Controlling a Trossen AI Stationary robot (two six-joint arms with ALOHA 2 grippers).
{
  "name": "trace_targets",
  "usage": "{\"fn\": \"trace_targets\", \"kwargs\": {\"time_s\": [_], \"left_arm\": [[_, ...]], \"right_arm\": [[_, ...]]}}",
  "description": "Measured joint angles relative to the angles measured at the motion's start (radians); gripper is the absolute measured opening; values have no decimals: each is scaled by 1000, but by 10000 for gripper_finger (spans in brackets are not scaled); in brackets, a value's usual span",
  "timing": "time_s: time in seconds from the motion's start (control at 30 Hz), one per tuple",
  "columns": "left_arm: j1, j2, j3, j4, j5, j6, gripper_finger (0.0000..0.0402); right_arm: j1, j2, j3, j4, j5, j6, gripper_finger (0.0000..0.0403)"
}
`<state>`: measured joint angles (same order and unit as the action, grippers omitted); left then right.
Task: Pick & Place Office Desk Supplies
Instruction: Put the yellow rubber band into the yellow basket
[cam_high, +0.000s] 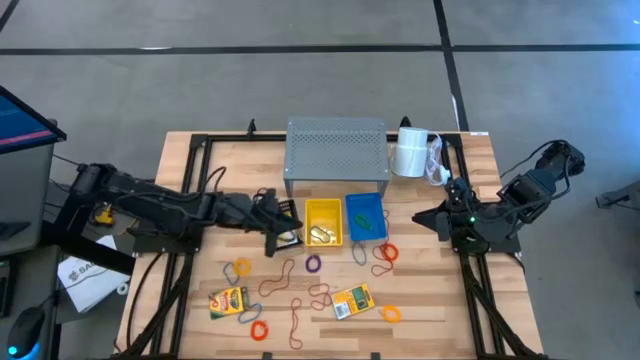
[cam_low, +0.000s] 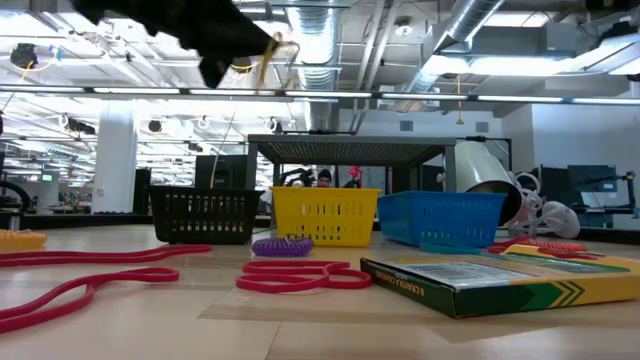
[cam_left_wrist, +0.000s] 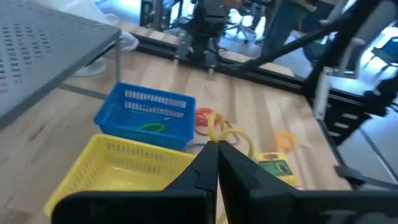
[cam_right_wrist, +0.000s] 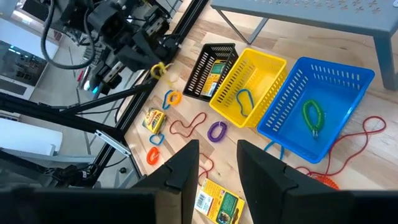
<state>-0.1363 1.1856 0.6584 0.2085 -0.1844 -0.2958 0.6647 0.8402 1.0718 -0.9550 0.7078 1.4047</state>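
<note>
Yellow rubber band (cam_left_wrist: 229, 138) pinched in left gripper (cam_right_wrist: 157, 70), fingers pressed together on it, raised beside black basket (cam_right_wrist: 210, 70) and near yellow basket (cam_high: 323, 221). Right gripper (cam_right_wrist: 217, 163) apart, seemingly empty, waiting past blue basket (cam_high: 366, 217).

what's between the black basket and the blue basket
The yellow basket sits between the black basket and the blue basket, side by side in a row. The right wrist view shows it best.
</note>
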Motion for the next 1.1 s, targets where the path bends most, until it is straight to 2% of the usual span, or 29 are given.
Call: {"fn": "trace_targets", "kwargs": {"time_s": [0.2,0.3,0.57,0.77,1.1], "left_arm": [[79,118,90,-7,80,-1,0],[105,171,134,-15,87,0,0],[146,293,241,-198,90,59,0],[150,370,268,-217,130,78,0],[150,406,269,-227,131,75,0]], "right_arm": [[1,0,0,7,0,-18,107],[1,0,0,9,0,-26,107],[1,0,0,12,0,-43,107],[1,2,0,16,0,-51,107],[1,44,0,16,0,-51,107]]}}
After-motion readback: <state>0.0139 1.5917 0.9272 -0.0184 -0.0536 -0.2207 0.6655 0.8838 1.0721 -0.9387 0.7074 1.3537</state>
